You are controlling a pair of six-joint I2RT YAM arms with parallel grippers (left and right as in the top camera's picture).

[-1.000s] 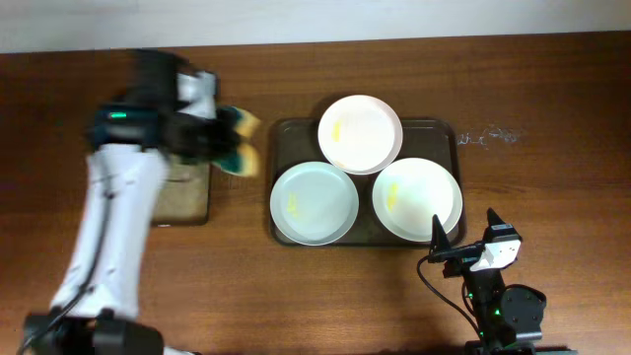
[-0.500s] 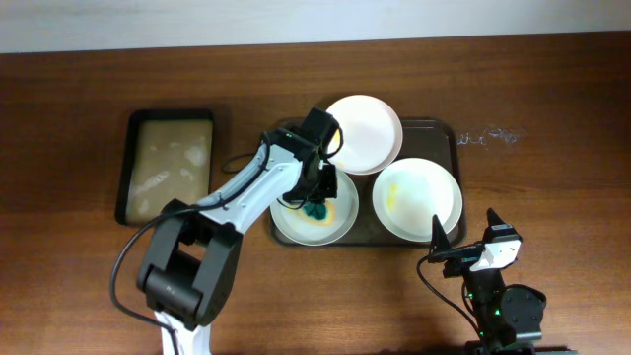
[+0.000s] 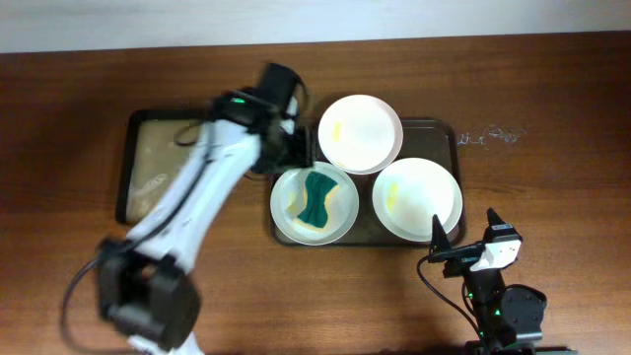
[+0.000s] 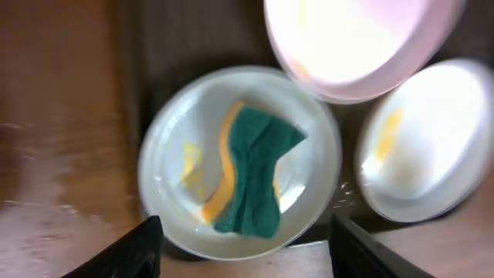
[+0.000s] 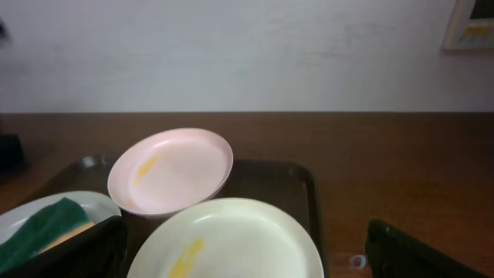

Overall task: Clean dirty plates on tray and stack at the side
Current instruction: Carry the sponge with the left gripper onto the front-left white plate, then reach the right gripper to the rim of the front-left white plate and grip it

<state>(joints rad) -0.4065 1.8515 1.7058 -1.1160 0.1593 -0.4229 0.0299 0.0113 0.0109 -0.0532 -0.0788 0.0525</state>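
A far plate, a near-left plate and a near-right plate, all white, are laid on the dark tray, which is set on the wooden table. Faint yellow smears are seen on each. The far plate's rim meets the rims of the other two. A green and yellow sponge is laid in the near-left plate. The left end effector is held above that plate's left side, its fingers spread wide apart and clear of the sponge, with nothing gripped. A smaller black tray with a tan inside is placed left of the dark tray. The right end effector is held just off the tray's near-right corner, fully spread and empty.
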